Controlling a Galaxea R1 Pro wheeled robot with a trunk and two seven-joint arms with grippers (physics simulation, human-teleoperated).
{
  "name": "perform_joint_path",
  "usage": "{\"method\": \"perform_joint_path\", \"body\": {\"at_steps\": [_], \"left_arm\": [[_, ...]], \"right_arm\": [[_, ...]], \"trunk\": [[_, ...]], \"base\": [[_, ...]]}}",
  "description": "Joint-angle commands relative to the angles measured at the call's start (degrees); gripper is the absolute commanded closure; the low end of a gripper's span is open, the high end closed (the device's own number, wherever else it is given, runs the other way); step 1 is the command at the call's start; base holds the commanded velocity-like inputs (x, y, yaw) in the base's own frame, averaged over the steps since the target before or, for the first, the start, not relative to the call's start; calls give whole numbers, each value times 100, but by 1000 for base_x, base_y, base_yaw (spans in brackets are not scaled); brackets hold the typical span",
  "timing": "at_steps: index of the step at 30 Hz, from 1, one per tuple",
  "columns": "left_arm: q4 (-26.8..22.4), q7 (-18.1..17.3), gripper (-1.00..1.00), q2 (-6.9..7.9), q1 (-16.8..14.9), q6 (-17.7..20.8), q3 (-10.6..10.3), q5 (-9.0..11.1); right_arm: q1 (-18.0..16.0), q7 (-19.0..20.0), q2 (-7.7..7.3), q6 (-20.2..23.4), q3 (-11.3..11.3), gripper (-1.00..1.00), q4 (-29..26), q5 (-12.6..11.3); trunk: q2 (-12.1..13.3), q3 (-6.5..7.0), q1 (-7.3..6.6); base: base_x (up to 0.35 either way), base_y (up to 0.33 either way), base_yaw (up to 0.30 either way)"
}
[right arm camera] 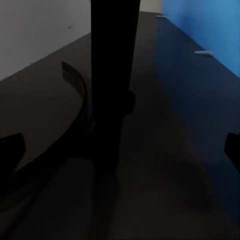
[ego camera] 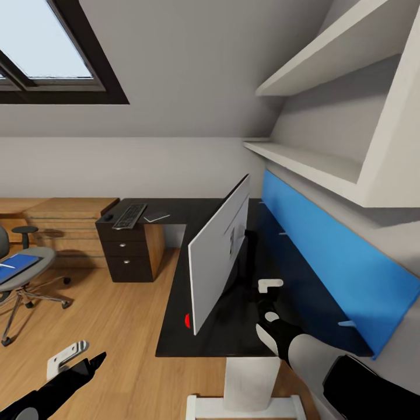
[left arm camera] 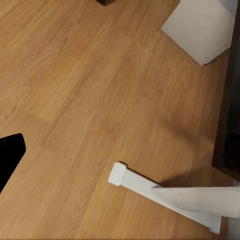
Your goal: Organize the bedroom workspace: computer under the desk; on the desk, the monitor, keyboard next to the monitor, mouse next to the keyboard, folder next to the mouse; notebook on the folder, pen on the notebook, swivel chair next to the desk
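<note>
**Desk corner, monitor up, folder on chair**

Head view: your monitor (ego camera: 219,256) stands on the desk (ego camera: 175,326); keyboard (ego camera: 129,215) and mouse (ego camera: 108,217) lie at 11 o'clock; the folder (ego camera: 17,266) rests on the swivel chair (ego camera: 23,277) at 9 o'clock.

Left wrist view: your left end effector (left arm camera: 10,155) hangs over the floor (left arm camera: 75,90); cannot tell its spread.

Right wrist view: your right end effector (right arm camera: 120,150) is spread apart before the monitor stand (right arm camera: 112,75).
</note>
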Motion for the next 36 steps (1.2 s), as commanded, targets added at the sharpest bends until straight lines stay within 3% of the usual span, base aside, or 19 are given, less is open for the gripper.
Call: {"method": "perform_joint_path", "body": {"at_steps": [1, 36], "left_arm": [[-11, 51, -100, 2, 0, 21, -2, 61], [-7, 42, -100, 4, 0, 20, 171, 67]], "right_arm": [[-5, -27, 2, -13, 50, -100, 14, -36], [-5, -27, -8, -13, 50, -100, 76, -36]], "trunk": [[-4, -6, 2], [-4, -6, 2]], "base": [[73, 0, 0], [132, 0, 0]]}}
